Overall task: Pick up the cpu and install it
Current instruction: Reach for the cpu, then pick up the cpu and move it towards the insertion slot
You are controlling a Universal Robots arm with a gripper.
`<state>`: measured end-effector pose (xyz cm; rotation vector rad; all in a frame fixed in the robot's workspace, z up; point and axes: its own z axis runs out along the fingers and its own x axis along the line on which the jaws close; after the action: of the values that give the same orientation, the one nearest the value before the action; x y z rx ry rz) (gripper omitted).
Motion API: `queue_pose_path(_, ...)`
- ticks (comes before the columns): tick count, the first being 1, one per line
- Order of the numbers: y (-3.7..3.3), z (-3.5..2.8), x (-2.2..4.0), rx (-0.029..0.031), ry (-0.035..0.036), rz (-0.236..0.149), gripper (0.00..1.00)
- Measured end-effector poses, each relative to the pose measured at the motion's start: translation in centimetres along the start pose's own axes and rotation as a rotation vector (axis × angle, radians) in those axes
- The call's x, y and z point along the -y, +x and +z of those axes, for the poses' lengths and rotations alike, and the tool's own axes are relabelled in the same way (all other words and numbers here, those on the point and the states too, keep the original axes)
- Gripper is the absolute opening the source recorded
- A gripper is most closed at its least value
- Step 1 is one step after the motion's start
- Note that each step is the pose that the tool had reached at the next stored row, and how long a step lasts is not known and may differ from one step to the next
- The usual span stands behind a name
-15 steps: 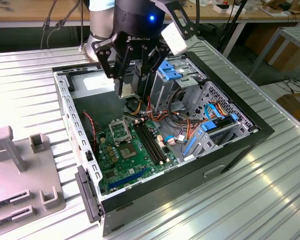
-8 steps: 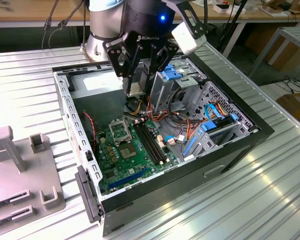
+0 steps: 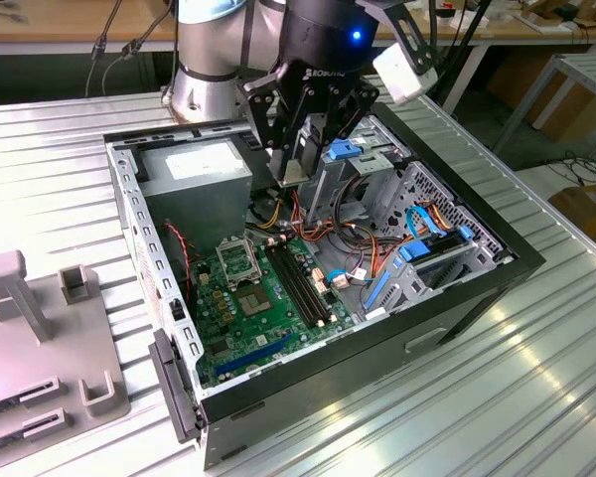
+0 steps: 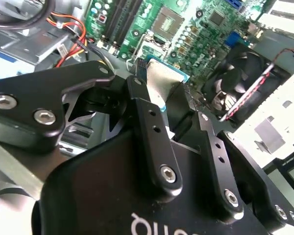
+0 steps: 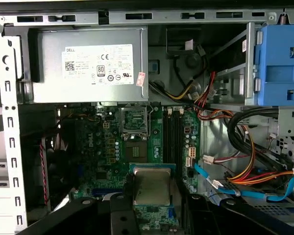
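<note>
In the exterior view, your claw [image 3: 298, 169] hangs over the open case [image 3: 298, 393] on a ribbed metal worktop [image 3: 536, 388], with wooden benches [image 3: 70, 20] behind. In the second wrist view, its fingers [image 4: 139, 98] pinch the cpu [image 4: 162, 78] by the edges. In the first wrist view, the cpu is over the board [image 5: 95, 147], apart from the socket [image 5: 135, 121].

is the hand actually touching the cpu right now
Touching. In the second wrist view the hand pinches the cpu between its two fingers, with no gap at either edge.
</note>
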<state>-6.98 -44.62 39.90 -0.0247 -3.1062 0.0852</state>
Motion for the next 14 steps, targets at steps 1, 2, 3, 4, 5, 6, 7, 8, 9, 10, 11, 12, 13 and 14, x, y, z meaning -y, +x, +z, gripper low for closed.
queue_pose_path(1,-0.28,-0.01,-0.01,-0.0001,0.0,0.0,0.42)
queue_pose_path(2,-0.52,-0.02,-0.01,0.0,0.0,0.0,0.42)
queue_pose_path(3,-0.82,-0.03,-0.01,0.0,0.0,0.0,0.42)
queue_pose_path(4,-1.07,-0.04,-0.02,0.0,0.0,0.0,0.42)
queue_pose_path(5,-1.38,-0.05,-0.02,-0.0001,0.0001,0.0,0.42)
queue_pose_path(6,-1.62,-0.06,-0.02,0.0,0.0001,0.0,0.42)
queue_pose_path(7,-1.91,-0.07,-0.02,0.0,0.0001,0.0,0.42)
queue_pose_path(8,-1.96,-0.07,-0.02,-0.0001,0.0001,0.0,0.42)
queue_pose_path(9,-1.96,-0.07,-0.02,0.0,0.0,0.0,0.42)
queue_pose_path(10,-1.96,-0.06,-0.03,0.0,-0.0001,0.0,0.42)
queue_pose_path(11,-1.98,-0.07,-0.03,-0.0001,0.0,0.0,0.42)
queue_pose_path(12,-2.0,-0.07,-0.03,-0.0001,0.0001,0.0,0.42)
queue_pose_path(13,-2.0,-0.07,-0.03,0.0,0.0,0.0,0.42)
queue_pose_path(14,-2.01,-0.07,-0.03,-0.0001,0.0001,0.0,0.42)
